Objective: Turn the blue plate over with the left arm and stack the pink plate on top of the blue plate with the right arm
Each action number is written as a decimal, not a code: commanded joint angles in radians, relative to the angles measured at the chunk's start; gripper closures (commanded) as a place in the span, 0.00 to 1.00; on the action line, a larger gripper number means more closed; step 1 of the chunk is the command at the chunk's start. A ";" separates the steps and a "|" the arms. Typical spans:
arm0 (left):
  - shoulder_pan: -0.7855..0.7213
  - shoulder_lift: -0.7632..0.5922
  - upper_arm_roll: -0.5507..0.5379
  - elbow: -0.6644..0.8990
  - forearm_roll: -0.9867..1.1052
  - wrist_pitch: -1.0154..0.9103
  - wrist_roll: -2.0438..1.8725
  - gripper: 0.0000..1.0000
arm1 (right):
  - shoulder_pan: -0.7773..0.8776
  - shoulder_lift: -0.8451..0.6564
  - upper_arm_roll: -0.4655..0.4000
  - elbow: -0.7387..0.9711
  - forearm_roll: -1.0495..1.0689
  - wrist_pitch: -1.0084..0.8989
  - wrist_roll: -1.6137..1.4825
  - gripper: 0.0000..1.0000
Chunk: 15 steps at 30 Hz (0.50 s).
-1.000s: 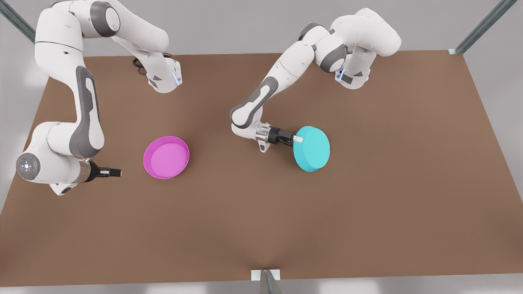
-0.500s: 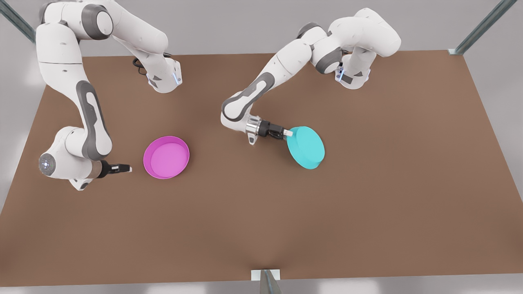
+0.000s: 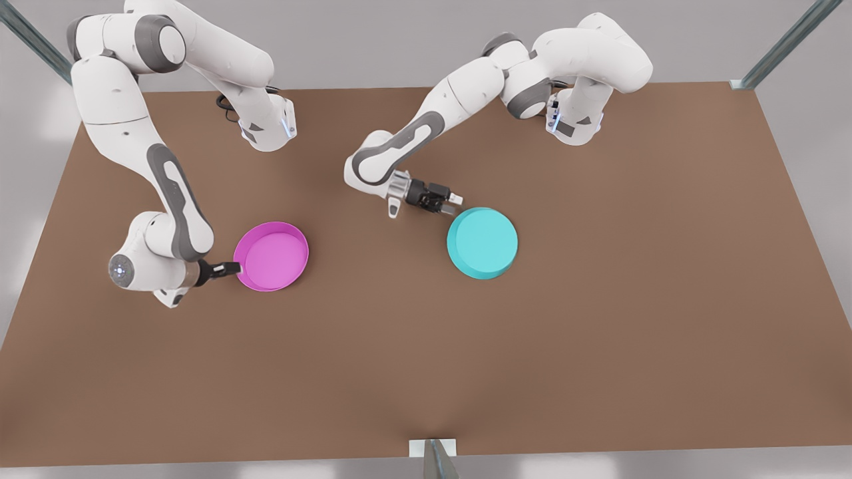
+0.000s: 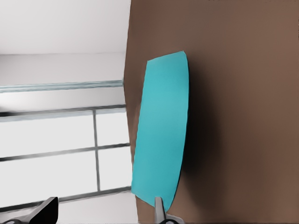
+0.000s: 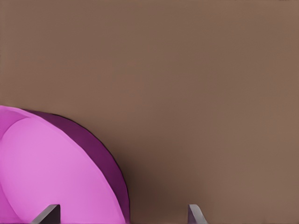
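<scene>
The blue plate (image 3: pixel 482 242) lies upside down mid-worktop (image 3: pixel 599 319), beside the left end effector (image 3: pixel 452 203), its fingers spread and empty. The right end effector (image 3: pixel 234 268), fingers parted, reaches the rim of the pink plate (image 3: pixel 271 256); it should straddle that rim squarely before pinching. Contact there is hard to confirm.

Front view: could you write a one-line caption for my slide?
Left gripper open beside flipped round turquoise plate; right gripper at round magenta plate.
</scene>
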 commanded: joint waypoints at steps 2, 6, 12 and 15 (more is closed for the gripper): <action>0.000 0.000 -0.011 0.014 -0.088 -0.002 -0.011 0.00 | -0.010 -0.002 0.002 -0.008 -0.001 -0.005 -0.016 0.00; 0.061 -0.084 -0.009 0.235 -0.287 -0.074 -0.029 0.00 | -0.055 -0.074 0.044 -0.112 0.001 -0.012 -0.016 0.00; 1.114 -0.376 -0.006 0.266 -0.763 0.167 0.730 0.00 | -0.073 -0.091 0.046 -0.173 0.001 0.022 0.076 0.00; 1.148 -0.755 0.004 0.013 -0.752 0.112 0.815 0.00 | -0.082 -0.078 0.052 -0.172 0.033 0.057 -0.056 0.00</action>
